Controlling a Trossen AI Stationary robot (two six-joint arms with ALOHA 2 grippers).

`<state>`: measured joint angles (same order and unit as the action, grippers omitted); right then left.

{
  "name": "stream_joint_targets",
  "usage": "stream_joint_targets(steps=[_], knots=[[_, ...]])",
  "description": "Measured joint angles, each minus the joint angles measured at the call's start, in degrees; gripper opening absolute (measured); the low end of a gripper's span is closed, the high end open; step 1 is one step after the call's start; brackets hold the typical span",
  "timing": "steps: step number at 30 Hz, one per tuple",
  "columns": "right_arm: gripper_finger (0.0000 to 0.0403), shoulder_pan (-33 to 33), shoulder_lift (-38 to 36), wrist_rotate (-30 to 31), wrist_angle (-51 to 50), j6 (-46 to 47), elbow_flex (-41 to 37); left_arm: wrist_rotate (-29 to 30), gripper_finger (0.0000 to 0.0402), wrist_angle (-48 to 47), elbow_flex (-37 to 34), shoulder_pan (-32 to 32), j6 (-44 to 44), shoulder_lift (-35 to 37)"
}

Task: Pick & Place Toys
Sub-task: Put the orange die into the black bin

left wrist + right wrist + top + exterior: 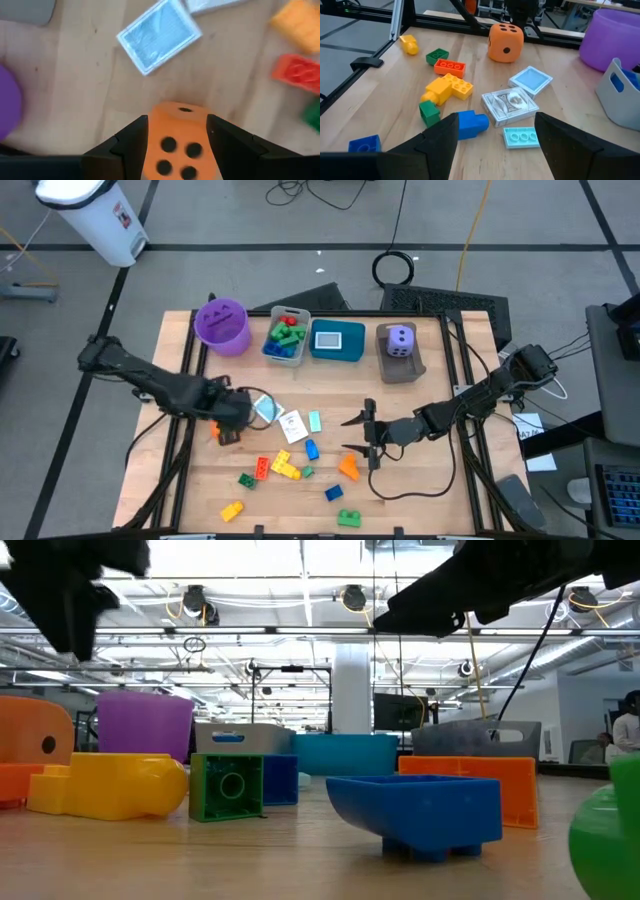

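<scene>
Left pincer (177, 145) hovers part open above the orange die; right pincer (358, 435) hovers with fingers spread apart.

High view: overhead, straight down, whole table (200, 480). Low view: tabletop level, close behind bricks, facing the room. Left wrist: close above the orange die (179, 142). Right wrist: looks leftward across the table; shares that die.
</scene>
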<state>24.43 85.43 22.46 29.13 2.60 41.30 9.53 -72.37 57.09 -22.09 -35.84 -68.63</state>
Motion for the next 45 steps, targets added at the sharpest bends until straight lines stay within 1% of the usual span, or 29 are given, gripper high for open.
stream_joint_targets(steps=[5, 8, 12, 14, 16, 19, 24, 29, 31, 34, 42, 43, 45], knots=[[0.0251, 0.0, 0.0, 0.0, -1.39, 1.87, 0.0, 0.38, 0.0209, -1.83, 0.01, -6.7, -9.28, 6.39], [0.0251, 0.0, 0.0, -0.02, -2.15, 3.59, 0.0, 2.95, 0.0209, -2.05, 0.01, -9.99, -13.32, 9.74], [0.0251, 0.0, 0.46, -0.01, -2.21, 5.35, 0.0, 8.09, 0.0209, -1.19, 0.01, -12.79, -19.06, 13.15], [0.0251, 0.03, 1.37, -0.02, -2.15, 6.33, 0.0, 10.33, 0.0209, -1.04, 0.01, -13.73, -21.0, 14.27], [0.0251, 0.07, 2.69, 0.0, -1.29, 7.54, -0.02, 11.13, 0.0209, -1.03, 0.01, -14.44, -21.29, 15.07], [0.0251, 0.07, 5.23, -0.07, 0.87, 9.03, -0.02, 10.53, 0.0209, -1.04, 0.01, -15.35, -20.21, 15.55], [0.0251, 0.75, 9.13, -0.06, 6.66, 8.85, -0.02, 7.46, 0.021, -2.12, 0.01, -15.58, -21.22, 14.6], [0.0251, 1.45, 10.06, -0.07, 9.16, 8.73, -0.02, 5.45, 0.0212, -6.34, 0.01, -15.56, -21.37, 12.87], [0.0251, 1.78, 10.03, -0.01, 9.55, 8.75, -0.02, 5.45, 0.0223, -7.68, 0.01, -15.56, -21.36, 12.08], [0.0251, 2.51, 10.03, -0.02, 9.71, 8.75, -0.02, 5.45, 0.0256, -8.82, 0.01, -15.56, -20.92, 10.64], [0.0251, 3.13, 10.0, 0.1, 10.07, 9.39, -0.02, 5.13, 0.0385, -8.8, 0.01, -15.56, -19.54, 6.77], [0.0251, 3.1, 9.99, 0.11, 10.08, 9.39, -0.02, 4.69, 0.0392, -8.82, 0.01, -15.56, -19.05, 6.36], [0.0251, 3.1, 9.99, 0.13, 10.1, 9.39, -0.02, 3.67, 0.0391, -8.84, 0.01, -15.56, -18.21, 5.54]])
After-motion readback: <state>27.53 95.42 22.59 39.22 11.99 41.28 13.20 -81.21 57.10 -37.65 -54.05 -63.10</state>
